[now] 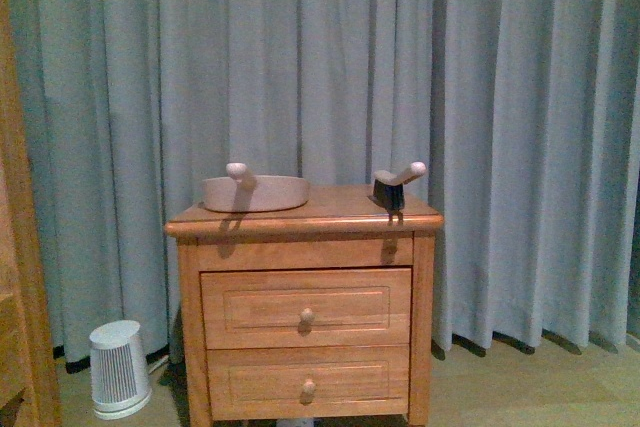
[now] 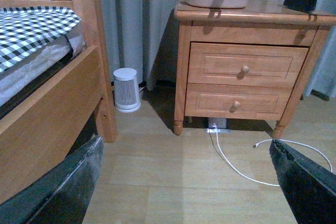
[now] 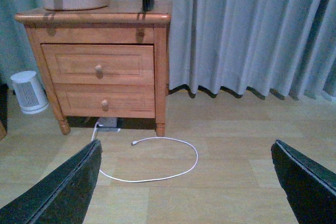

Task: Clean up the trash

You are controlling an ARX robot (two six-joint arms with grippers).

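A grey-blue curtain [image 1: 520, 97] hangs in folds across the whole back wall, down to a pale wood floor [image 3: 236, 145]. In the left wrist view a wooden bed [image 2: 47, 103] with black-and-white checked bedding [image 2: 31, 30] stands well to one side of the counter [image 1: 310, 252], a wooden piece with two knobbed drawers set against the curtain. On the counter's top, toward its left, rests a pale dustpan [image 1: 255, 193] with its handle sticking up. Toward the right edge stands a dark-bristled brush [image 1: 393, 187] with a light handle, well apart from the pan. A small white ribbed appliance [image 1: 118, 367] sits on the floor between bed and counter. A thin white cable [image 3: 196, 156] loops over the floor in front of the counter. The left gripper [image 2: 185, 145] and the right gripper [image 3: 185, 144] each hang above the floor with dark fingers [image 2: 58, 192] spread wide, holding nothing. Where the trash lies cannot be told from these views.
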